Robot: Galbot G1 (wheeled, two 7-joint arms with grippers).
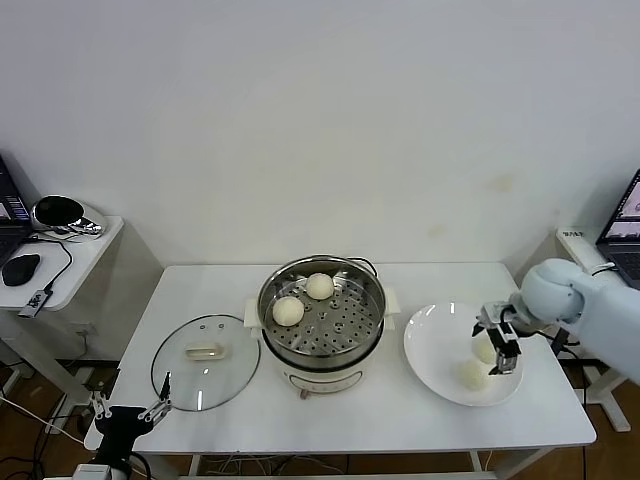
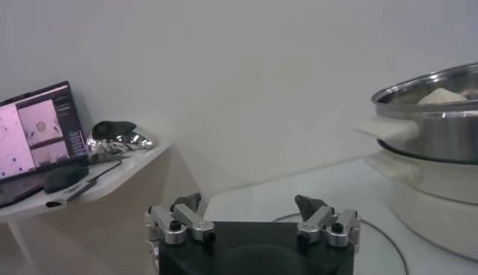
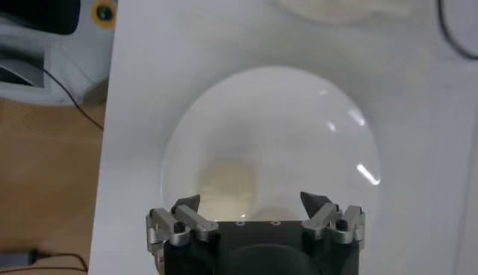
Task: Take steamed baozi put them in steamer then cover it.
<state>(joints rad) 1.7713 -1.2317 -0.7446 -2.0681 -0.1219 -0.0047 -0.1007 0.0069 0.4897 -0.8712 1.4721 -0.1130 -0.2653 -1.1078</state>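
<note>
Baozi (image 1: 484, 347) pickup in hand: right pincer (image 1: 498, 350) wide over plate (image 1: 432, 340); next, closing on bun, then steamer (image 1: 322, 312); left pincer (image 1: 130, 406) wide, parked.

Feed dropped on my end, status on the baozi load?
Right gripper open over plate, above two baozi. Left gripper open, parked by cover. Two baozi in steamer. Nothing blocking.
</note>
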